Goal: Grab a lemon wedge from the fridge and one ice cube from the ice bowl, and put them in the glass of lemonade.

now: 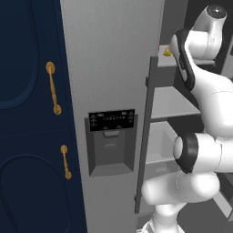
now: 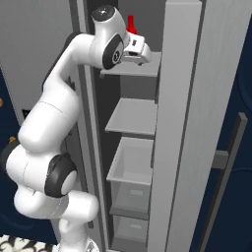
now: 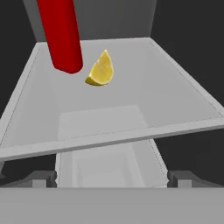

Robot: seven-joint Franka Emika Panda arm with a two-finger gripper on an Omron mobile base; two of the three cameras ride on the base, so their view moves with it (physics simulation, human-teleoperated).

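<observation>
- Left base view: fridge [image 1: 113,68] fills the middle, left door shut with the black dispenser panel [image 1: 112,142] on it. Right door swung open, mostly out of view at the far right edge, shelves exposed. Navy cabinets [image 1: 27,113] with gold handles [image 1: 53,88] sit to the left. Arm rises from lower right and reaches up into the open compartment at top-shelf level. A small yellow bit, the lemon wedge [image 1: 167,52], peeks out on the top shelf just beside the arm's forearm.
- Right base view: arm bends up from lower left, wrist at the top shelf [image 2: 147,69]. Hand [image 2: 141,58] sits at the shelf's front edge, pointing inward; finger state can't be read from here. Tall red bottle [image 2: 131,23] stands on that shelf just behind the wrist. Lower shelves and clear drawers [image 2: 130,172] below. Open door [image 2: 182,123] stands on the right.
- Hand view: looking along the top shelf. Lemon wedge [image 3: 101,70] lies on it, just beside the red bottle [image 3: 61,35], apart from the hand. Fingertips [image 3: 41,178] sit wide apart at the bottom corners, nothing between them.
</observation>
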